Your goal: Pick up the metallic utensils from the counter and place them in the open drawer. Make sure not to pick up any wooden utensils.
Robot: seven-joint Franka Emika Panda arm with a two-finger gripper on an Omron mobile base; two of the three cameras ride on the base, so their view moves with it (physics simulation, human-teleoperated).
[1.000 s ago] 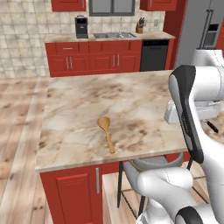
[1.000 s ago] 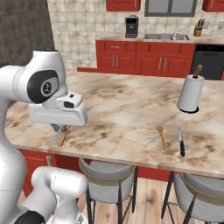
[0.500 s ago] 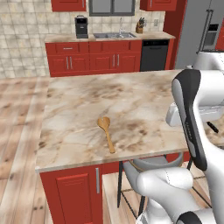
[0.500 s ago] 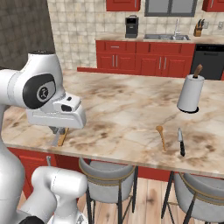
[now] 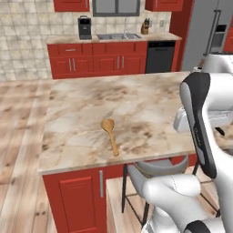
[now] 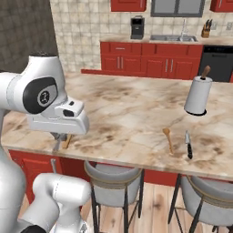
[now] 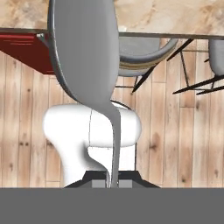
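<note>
Since the earlier frames, arm has sunk a little & drawn toward the near edge of the counter (image 5: 91, 104); jaws have tightened slightly. Everything else on the top is unmoved.

Fig. — carry step, 1st of 2 metal items. My gripper (image 7: 113, 183) is all but closed, pinching the thin handle of the metal spoon (image 7: 85, 52), whose bowl stands up large in front of the hand cam. In right base view the gripper (image 6: 57, 143) hangs just off the counter's front edge, near the wooden spoon (image 5: 110, 135), which lies flat on the stone & is not to be touched.

Hand view looks past the counter (image 7: 166, 17) lip to floor & stools (image 7: 144, 52). Red slab under the lip at upper left is, I judge, the island cabinet's closed front: off to one side of the spoon, not beneath it.

Next move, as I judge it: keep holding the spoon and drive the base left along the island. Risk: thin handle may swivel in the pinch.

Knife (image 6: 188, 146) lies on the counter well apart from me, to the right, near the paper-towel roll (image 6: 197, 95); it comes after
</note>
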